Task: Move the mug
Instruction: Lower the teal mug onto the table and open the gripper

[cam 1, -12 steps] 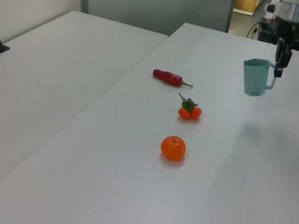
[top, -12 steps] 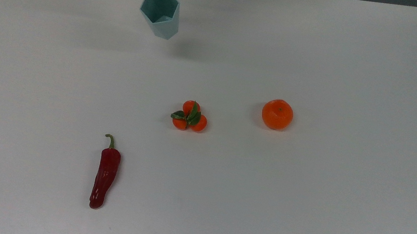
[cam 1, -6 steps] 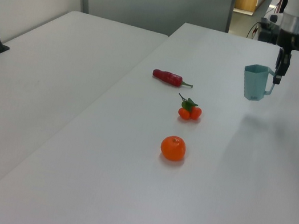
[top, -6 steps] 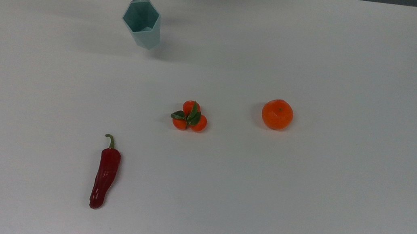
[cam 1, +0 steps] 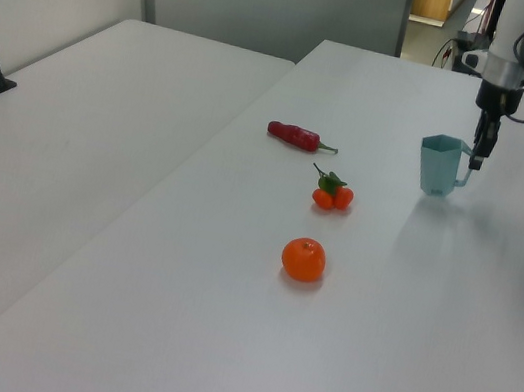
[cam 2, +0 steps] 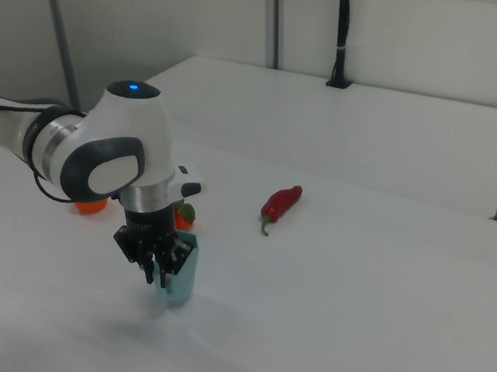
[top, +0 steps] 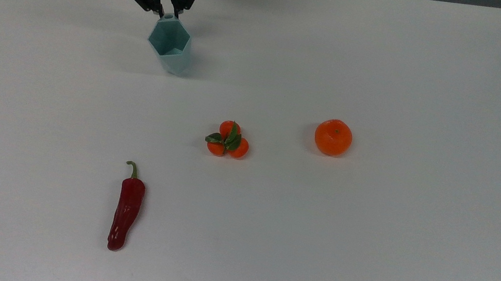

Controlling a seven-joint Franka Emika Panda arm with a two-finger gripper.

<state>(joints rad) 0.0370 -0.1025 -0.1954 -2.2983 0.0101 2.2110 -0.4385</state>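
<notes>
gripper (top: 168,15) pinches the handle of the mug (top: 169,50), fingers closed on it. mug is held upright just above the white table (top: 366,225), at about 11 o'clock from the small orange cluster (top: 228,140) in the top view.

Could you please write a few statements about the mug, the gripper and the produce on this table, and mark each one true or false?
1. The pale teal faceted mug is held upright. True.
2. The black two-finger gripper grips the mug by its rim opposite the handle. False: it is shut on the angular handle.
3. The long red chilli pepper lies inside the mug. False: it lies on the white table, apart from the mug.
4. The cluster of small leafy tangerines lies between the pepper and the round orange in the top view. True.
</notes>
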